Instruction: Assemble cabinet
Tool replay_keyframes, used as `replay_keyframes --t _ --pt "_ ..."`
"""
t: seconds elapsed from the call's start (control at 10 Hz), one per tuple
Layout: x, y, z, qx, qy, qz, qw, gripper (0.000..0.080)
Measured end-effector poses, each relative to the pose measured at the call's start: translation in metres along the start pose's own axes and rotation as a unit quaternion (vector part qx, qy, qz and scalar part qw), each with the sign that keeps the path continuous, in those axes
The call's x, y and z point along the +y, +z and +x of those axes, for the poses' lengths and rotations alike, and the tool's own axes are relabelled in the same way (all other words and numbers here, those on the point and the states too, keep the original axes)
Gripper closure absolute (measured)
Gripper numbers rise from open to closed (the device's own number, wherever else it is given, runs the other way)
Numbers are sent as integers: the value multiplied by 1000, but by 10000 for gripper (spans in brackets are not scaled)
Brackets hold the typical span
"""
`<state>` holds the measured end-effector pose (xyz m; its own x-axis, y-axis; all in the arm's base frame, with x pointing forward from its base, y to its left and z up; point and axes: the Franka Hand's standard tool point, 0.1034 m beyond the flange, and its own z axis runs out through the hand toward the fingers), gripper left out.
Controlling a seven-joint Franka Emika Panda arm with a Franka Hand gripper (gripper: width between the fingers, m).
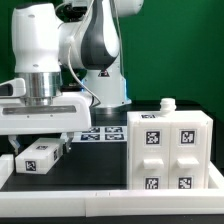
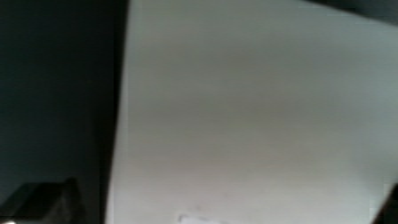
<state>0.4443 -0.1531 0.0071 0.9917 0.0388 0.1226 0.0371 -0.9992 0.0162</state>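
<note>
Plainly you are still short of finished: the white plastic box-shaped cabinet body (image 1: 170, 150), its front showing four black-and-white square tags, stands on the black worktop (image 1: 97, 163) at the exterior view's right, while one small white tagged block (image 1: 40, 157) lies loose, well apart at the left, just beneath the gripper (image 1: 42, 138). That block, I judge, is yet to be fitted. Only the exterior view gives you this layout. The wrist view offers a blurred pale surface (image 2: 249, 110) beside darkness, and the exterior view lets me tell that the fingers stand wide open.
</note>
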Motion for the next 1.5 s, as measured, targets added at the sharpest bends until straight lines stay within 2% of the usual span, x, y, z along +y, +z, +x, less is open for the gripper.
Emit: replay_keyframes --t 0.1,0.4,0.6,0.8,0.9,1.1,1.2,1.3,1.5 --pt "0 1 0 3 0 -2 1000 245" --pt "1 -1 -1 25 -5 -20 999 239" --pt "-9 -8 2 39 -16 -26 999 239" --pt "-44 -42 13 46 -36 -15 998 239" --pt "-59 -58 18 39 -34 -3 999 239" --pt "-92 -101 37 34 -22 18 999 239" --pt "-111 -123 50 38 -15 24 999 239" --pt "-128 -142 66 44 -8 19 999 239" --pt "-153 -164 99 51 7 10 999 239"
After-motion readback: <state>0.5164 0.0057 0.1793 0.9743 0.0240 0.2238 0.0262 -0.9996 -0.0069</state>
